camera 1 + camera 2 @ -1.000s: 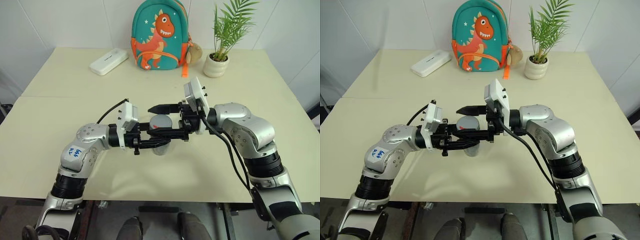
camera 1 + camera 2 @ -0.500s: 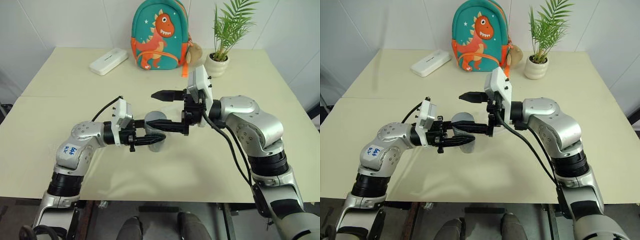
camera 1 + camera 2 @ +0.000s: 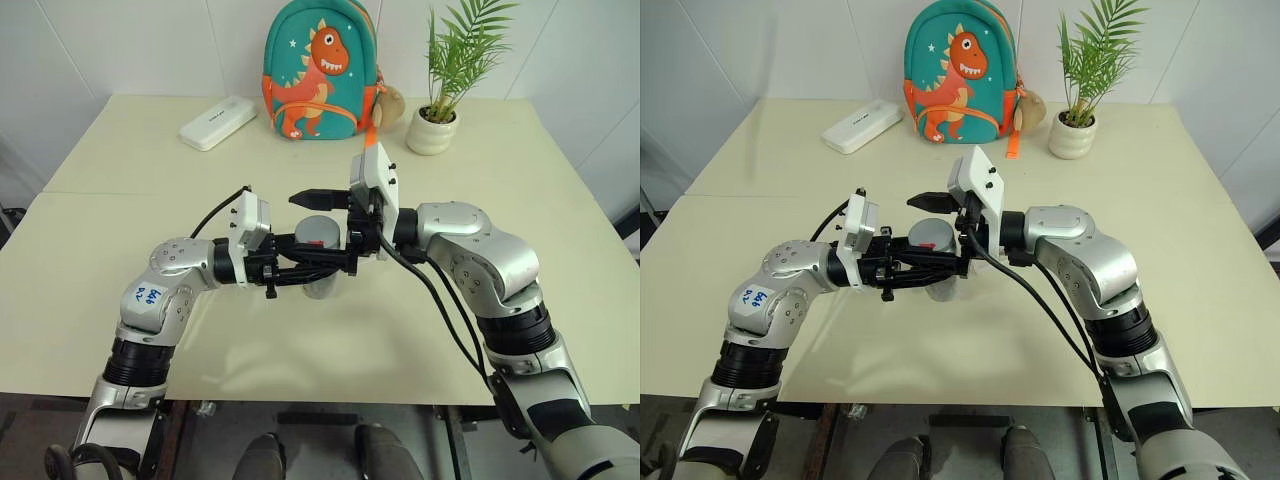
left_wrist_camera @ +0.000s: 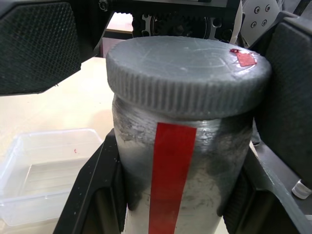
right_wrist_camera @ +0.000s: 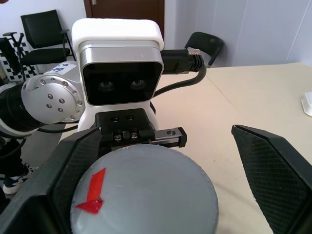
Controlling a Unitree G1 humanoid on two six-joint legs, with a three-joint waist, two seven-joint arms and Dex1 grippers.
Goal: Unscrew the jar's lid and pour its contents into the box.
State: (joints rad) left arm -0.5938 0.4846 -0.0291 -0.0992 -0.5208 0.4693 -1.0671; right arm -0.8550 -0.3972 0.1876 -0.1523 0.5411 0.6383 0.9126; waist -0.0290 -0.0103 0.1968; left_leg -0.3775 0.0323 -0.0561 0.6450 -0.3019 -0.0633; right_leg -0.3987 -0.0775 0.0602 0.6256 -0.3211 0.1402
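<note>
Left tool (image 3: pixel 318 268) is clamped on the jar (image 4: pixel 183 180) at mid-frame above the counter (image 3: pixel 120 250); the grey lid (image 4: pixel 187 70) is on. Right tool (image 3: pixel 318 232) stands wide apart, one finger (image 5: pixel 275 168) either side of the lid. Clear box (image 4: pixel 46 170) sits on the counter beneath.
</note>
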